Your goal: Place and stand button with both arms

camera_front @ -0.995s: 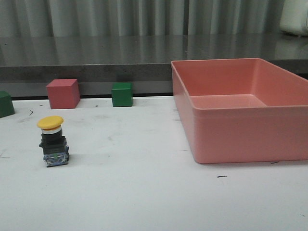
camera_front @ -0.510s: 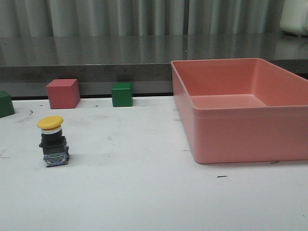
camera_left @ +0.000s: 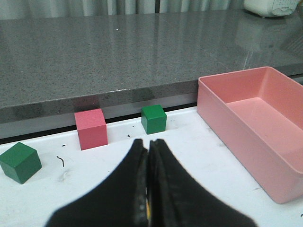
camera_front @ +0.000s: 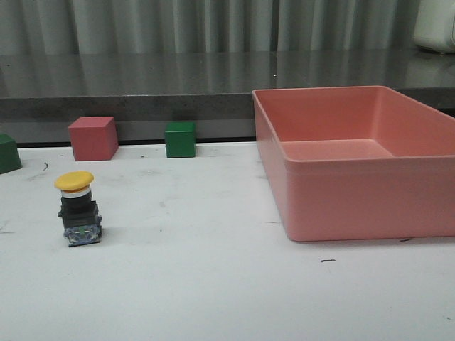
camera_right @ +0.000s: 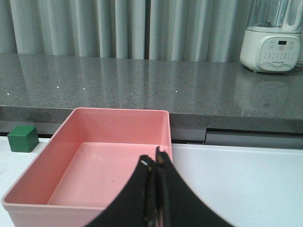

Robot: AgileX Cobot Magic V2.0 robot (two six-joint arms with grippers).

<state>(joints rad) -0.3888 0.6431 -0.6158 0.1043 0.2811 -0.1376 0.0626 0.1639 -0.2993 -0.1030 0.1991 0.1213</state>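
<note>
Left claw [camera_left: 148, 156] and right claw [camera_right: 155, 172] were pressed together, empty; I saw the button [camera_front: 78, 208] upright only from the front.

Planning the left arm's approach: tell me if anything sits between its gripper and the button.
That can't be settled. The left gripper, fingers shut, shows only in its own wrist view, which shows only a sliver of the button. In the front view the button stands upright on the table, nothing touching it; the pink cube sits behind it.
</note>
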